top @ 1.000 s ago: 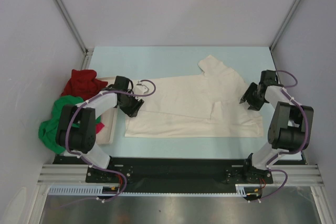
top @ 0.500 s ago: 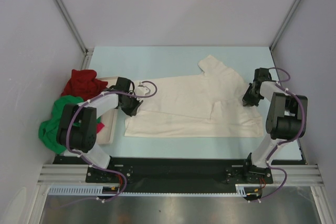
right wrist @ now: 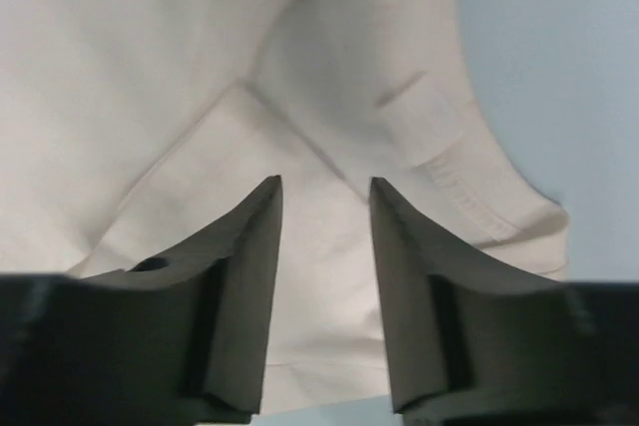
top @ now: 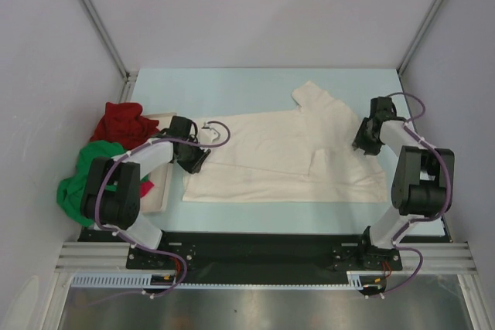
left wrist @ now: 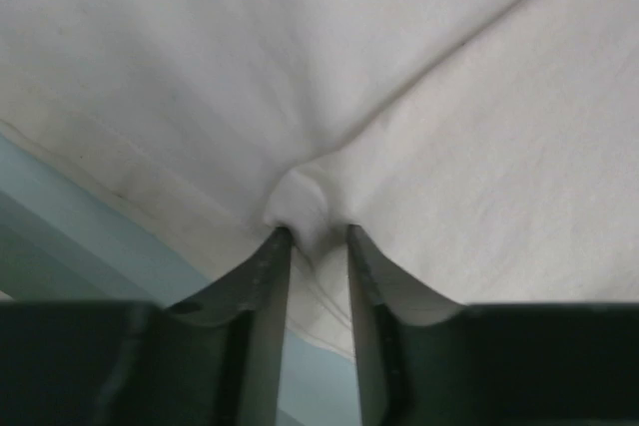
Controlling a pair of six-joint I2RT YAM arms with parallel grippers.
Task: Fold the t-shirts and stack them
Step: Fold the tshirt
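Folding the cream-white t-shirt (top: 263, 164): my left claw (left wrist: 318, 236) stands open at its 9 o'clock edge; right claw (right wrist: 324, 187) stands apart over the 3 o'clock side; next, probably: close both, lift together.

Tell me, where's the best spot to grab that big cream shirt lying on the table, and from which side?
Probably at its two far ends, coming down from above at the outer sides. The cream t-shirt lies spread flat on the table, so only its edges offer a lip of cloth to pinch. The left gripper is open around a small fold at the left edge.
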